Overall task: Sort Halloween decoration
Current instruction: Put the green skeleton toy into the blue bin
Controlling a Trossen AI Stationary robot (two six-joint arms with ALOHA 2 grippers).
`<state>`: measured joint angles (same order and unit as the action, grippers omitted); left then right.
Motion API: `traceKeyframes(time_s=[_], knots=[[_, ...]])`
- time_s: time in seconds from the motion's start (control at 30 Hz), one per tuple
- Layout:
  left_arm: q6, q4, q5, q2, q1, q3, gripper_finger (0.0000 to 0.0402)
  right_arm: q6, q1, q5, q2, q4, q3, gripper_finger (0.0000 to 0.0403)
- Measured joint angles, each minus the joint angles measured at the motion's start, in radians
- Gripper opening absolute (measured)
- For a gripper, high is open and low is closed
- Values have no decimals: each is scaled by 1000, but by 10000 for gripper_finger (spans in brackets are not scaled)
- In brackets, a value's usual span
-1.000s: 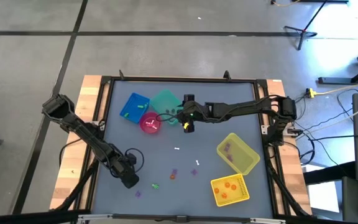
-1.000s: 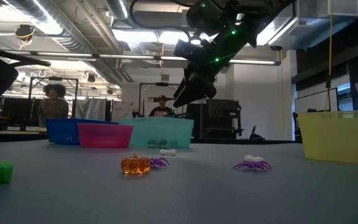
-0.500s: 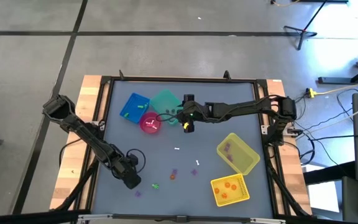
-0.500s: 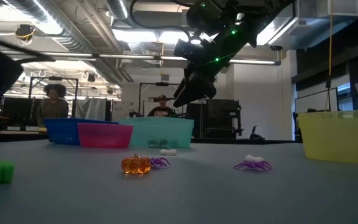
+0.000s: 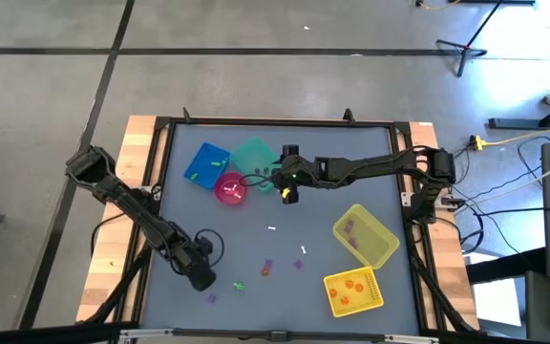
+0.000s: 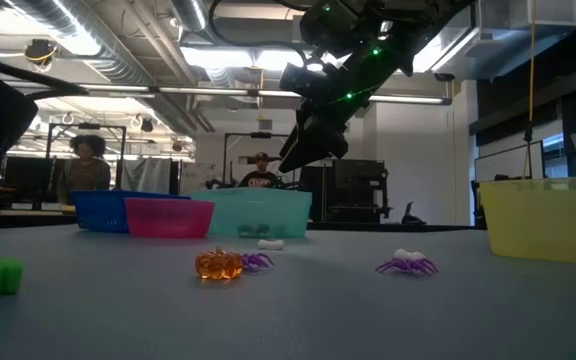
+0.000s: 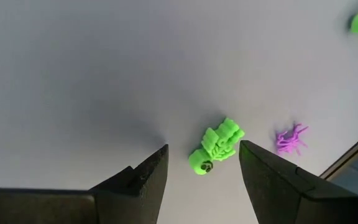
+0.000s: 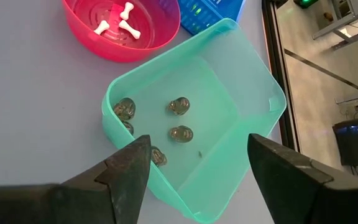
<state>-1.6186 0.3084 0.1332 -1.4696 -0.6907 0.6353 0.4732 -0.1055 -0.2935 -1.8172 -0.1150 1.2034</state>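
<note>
Small Halloween trinkets lie loose on the grey table: a green skeleton (image 7: 216,146), a purple spider (image 7: 291,138), an orange pumpkin (image 6: 217,265), another purple spider (image 6: 406,265) and a white bone (image 5: 272,228). My left gripper (image 7: 204,148) hangs open near the table's front left (image 5: 203,279), its fingers pointing down, and the green skeleton lies just past their tips. My right gripper (image 8: 199,142) is open above the teal bin (image 8: 197,124), at the bin's near right side (image 5: 287,191). Several dark grey trinkets lie in that bin.
Beside the teal bin (image 5: 253,158) stand a blue bin (image 5: 206,163) and a pink bowl (image 8: 126,28) holding white bones. Two yellow bins stand at the right: one (image 5: 365,234) holds purple pieces, the other (image 5: 353,291) orange ones. People show in the room behind.
</note>
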Motion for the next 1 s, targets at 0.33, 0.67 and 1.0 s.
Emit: traceKeyframes(time_s=[0.33, 0.67, 1.0], knots=[[164, -15, -129, 1, -63, 0, 181, 0, 0, 0, 0, 0, 0, 266], [274, -36, -267, 1, -125, 1, 181, 0, 0, 0, 0, 0, 0, 266], [381, -35, -308, 2, -156, 1, 181, 0, 0, 0, 0, 0, 0, 266]])
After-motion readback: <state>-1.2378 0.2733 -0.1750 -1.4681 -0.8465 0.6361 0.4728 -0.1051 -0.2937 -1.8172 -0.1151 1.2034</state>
